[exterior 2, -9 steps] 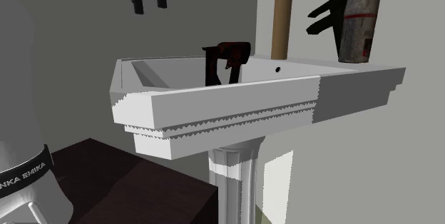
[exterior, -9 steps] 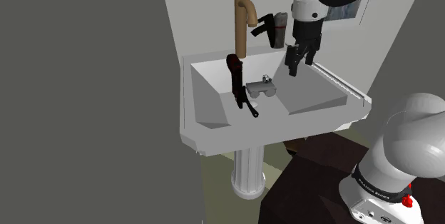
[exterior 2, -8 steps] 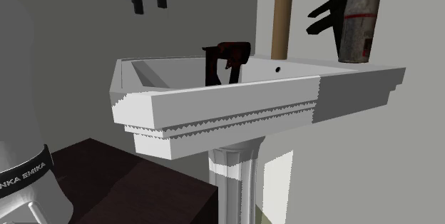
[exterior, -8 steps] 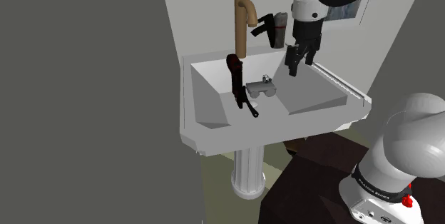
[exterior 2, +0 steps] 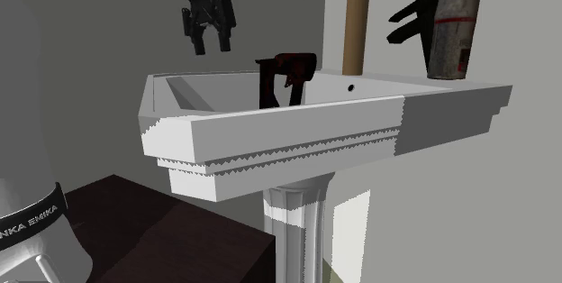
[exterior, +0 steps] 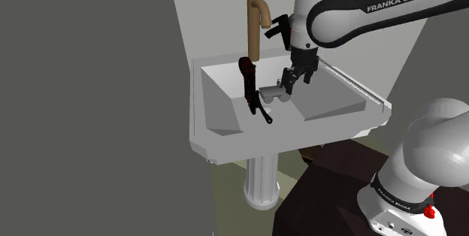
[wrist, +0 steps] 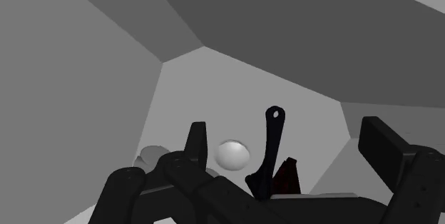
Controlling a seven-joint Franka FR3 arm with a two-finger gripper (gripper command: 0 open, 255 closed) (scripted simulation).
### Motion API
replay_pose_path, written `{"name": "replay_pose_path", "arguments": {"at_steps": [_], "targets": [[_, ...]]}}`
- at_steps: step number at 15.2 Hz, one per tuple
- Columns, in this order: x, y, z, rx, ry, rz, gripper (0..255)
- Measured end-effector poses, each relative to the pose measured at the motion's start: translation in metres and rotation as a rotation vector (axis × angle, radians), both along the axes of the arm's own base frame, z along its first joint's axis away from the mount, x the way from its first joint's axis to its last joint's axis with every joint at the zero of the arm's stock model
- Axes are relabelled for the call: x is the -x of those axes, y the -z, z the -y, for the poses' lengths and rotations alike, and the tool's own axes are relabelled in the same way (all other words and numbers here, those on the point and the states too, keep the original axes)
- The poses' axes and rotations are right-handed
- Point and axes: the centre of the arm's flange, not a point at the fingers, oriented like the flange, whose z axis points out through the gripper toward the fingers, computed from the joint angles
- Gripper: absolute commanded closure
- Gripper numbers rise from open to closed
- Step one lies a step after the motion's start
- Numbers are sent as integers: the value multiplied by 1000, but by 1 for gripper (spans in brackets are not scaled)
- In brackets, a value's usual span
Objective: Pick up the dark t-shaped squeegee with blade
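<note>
Shoulder view has the dark squeegee (exterior: 254,92) lying in the pale sink (exterior: 218,140). Its wide end is up near the back wall, under the tan tap (exterior: 256,16), and its handle runs down toward the front of the basin. Just beside it sits the grey drain plug (exterior: 275,94). The black gripper (exterior: 291,84) hangs over the basin, just past the plug from the squeegee, with its fingers spread apart and nothing between them. On the back ledge stand a black dispenser (exterior 2: 412,22) and a grey bottle (exterior 2: 453,31).
</note>
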Motion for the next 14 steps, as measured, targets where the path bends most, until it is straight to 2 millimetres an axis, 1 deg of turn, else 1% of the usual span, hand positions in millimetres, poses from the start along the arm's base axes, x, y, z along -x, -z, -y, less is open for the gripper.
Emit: {"name": "replay_pose_path", "arguments": {"at_steps": [1,2,4,7,10,13,14], "targets": [[-6,11,-2,3,10,14,0],[-12,23,1,6,20,27,0],[-24,40,-1,11,40,56,0],[-48,68,-3,20,69,97,0],[-71,94,0,29,99,139,0],[-94,125,4,38,129,179,0],[-105,136,8,41,139,194,0]]}}
